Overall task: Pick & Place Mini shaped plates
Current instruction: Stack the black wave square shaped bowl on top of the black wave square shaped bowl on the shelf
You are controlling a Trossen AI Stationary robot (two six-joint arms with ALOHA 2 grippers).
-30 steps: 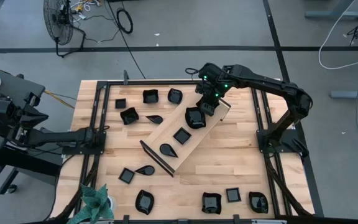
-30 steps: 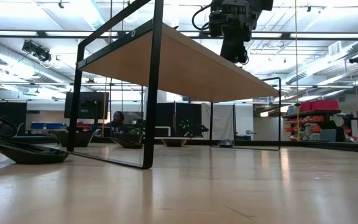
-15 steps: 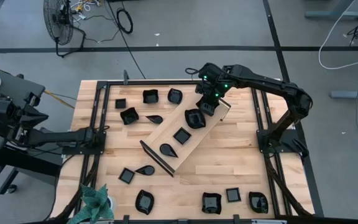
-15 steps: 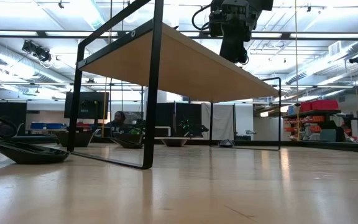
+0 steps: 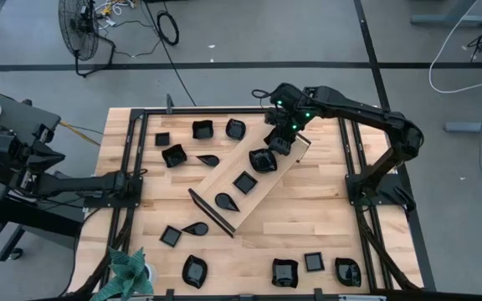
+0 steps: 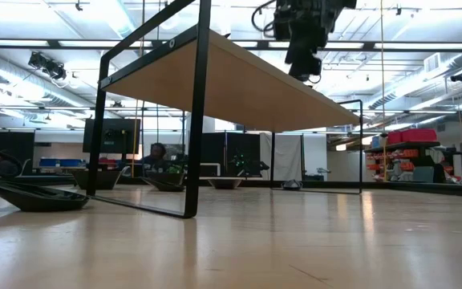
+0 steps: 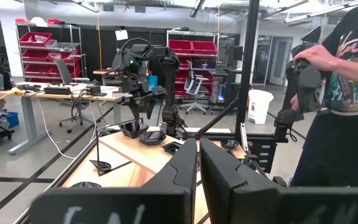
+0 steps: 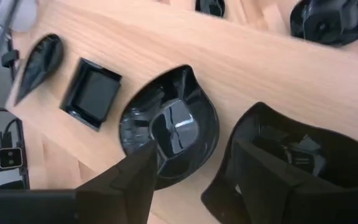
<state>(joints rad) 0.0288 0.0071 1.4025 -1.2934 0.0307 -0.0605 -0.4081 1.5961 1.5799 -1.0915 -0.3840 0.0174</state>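
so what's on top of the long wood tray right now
Four black plates sit on the tray: a teardrop, a square, a round dish and another dish under the right gripper. The open right gripper hides the tray's far end.

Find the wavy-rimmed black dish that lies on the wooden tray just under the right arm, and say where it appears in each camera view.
High view: the wavy-rimmed dish lies at the tray's upper end, just below the right gripper.
Low view: not visible; only the tray's underside shows.
Left wrist view: too far off to single out.
Right wrist view: the dish fills the centre.
Shared landmark: the square dish beside it on the wooden tray.
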